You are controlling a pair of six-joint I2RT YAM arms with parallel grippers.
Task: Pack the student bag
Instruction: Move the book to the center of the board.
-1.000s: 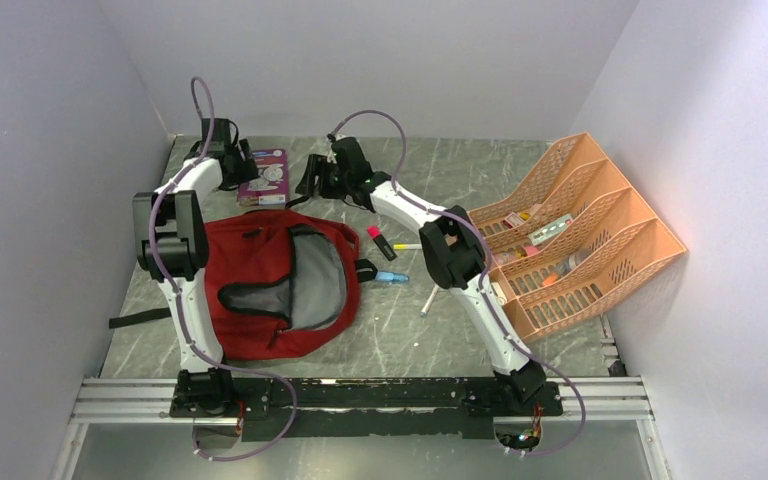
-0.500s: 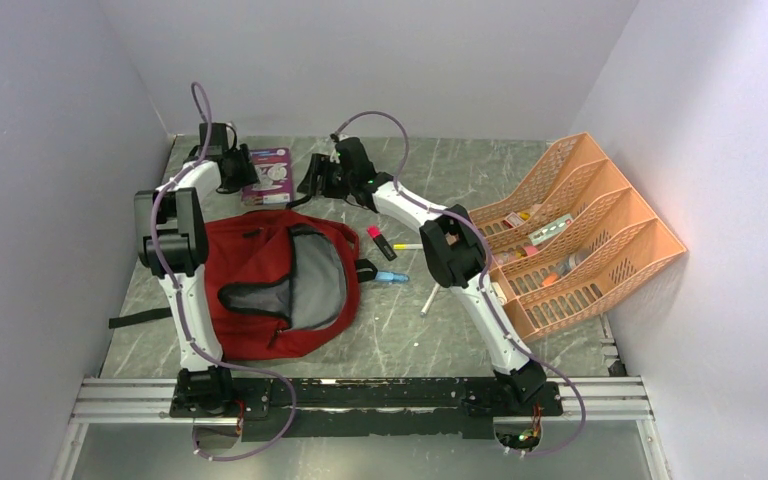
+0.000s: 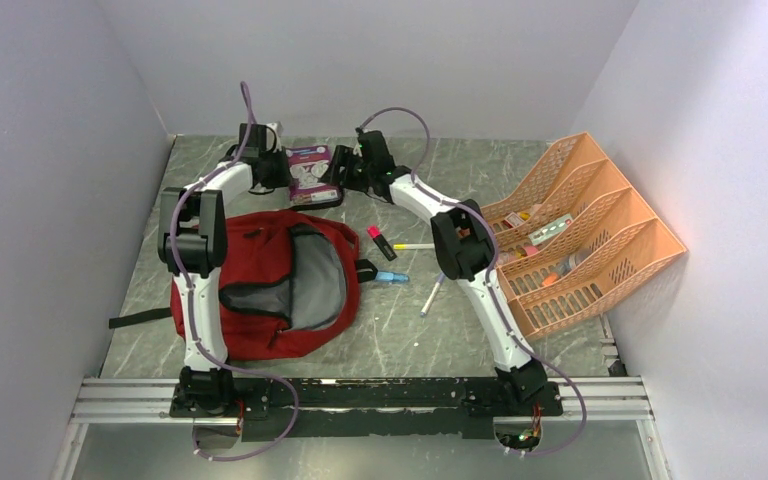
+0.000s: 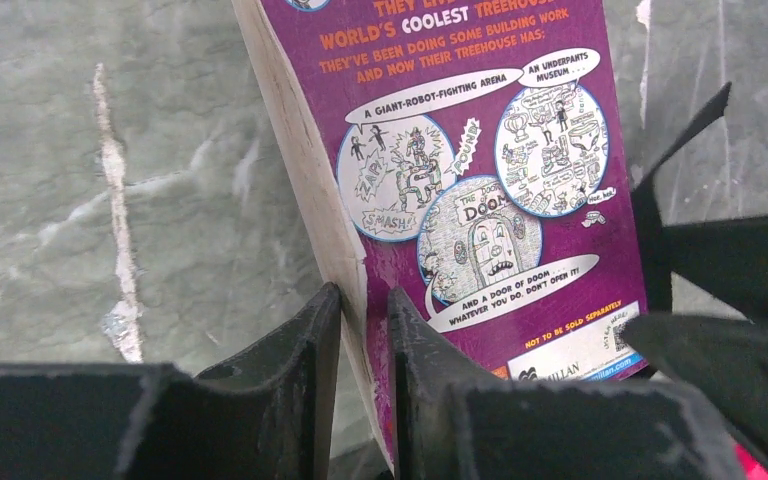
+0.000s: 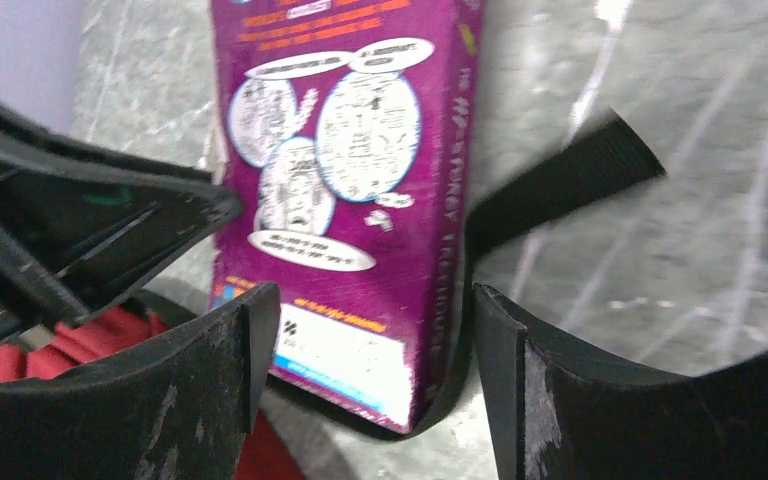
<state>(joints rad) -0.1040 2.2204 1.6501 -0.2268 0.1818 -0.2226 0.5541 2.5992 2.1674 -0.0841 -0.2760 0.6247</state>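
"Starting at the left of the overhead view, what is there?" the listener asks.

"The student bag [image 3: 255,335], dark red, lies flat in the lower left of the frame, its grey-lined mouth gaping upward so things can be dropped in from above. Just past its top edge, in the upper middle, the left gripper [image 4: 365,295] has its jaws drawn narrow on the lower end of a purple paperback [image 3: 312,172]; the wrist view shows pages and cover filling the slit between them," the describer answers.

"And to the right of the book?"

"The right gripper [image 5: 375,290] is at the same end, jaws spread wide to either side, a black strap [image 5: 560,190] lying beside the spine. Whether those jaws touch the covers cannot be told. Bringing two arms to one book looks deliberate: a thin pinch alone might let it swing. Farther right, a pink highlighter [image 3: 380,241] and a blue pen [image 3: 392,277] lie loose on the table [image 3: 460,170], and an orange organiser [image 3: 570,160] along the right wall holds more stationery, probably waiting its turn."
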